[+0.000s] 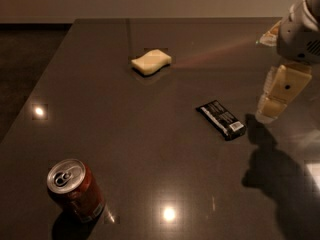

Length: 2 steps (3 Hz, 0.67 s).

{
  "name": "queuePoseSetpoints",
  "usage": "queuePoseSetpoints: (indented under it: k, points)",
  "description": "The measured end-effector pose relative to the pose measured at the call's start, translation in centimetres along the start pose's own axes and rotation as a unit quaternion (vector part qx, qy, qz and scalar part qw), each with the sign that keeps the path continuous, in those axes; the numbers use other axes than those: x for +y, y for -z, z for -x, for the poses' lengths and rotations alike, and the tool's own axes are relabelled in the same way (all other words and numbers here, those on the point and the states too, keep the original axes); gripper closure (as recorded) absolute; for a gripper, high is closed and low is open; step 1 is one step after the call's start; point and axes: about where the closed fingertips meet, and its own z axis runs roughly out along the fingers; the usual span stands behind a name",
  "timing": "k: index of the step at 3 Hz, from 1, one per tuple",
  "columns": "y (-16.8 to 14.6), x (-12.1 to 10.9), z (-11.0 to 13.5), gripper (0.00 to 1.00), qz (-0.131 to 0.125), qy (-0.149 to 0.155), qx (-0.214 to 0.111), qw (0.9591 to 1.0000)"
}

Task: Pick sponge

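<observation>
Dark glossy table (100, 134), sponge (151, 62) not yet picked.
The sponge lies flat and free, well beyond the snack bar (222, 119) and to its left, with nothing touching it. My gripper (277, 96) hangs just right of the snack bar, above the surface, well apart from the sponge; it is spread fully open. 1 soda can (75, 189) stands far to the snack bar's near left. By my judgement, reach, descent, grasp and lift all remain.
</observation>
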Motion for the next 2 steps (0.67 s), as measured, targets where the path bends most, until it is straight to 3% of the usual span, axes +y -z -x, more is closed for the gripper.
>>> queuePoseSetpoints:
  k: [2]
  points:
    - [-5.6, -6.3, 5.5, 0.0, -0.004, -0.02, -0.045, 0.9988]
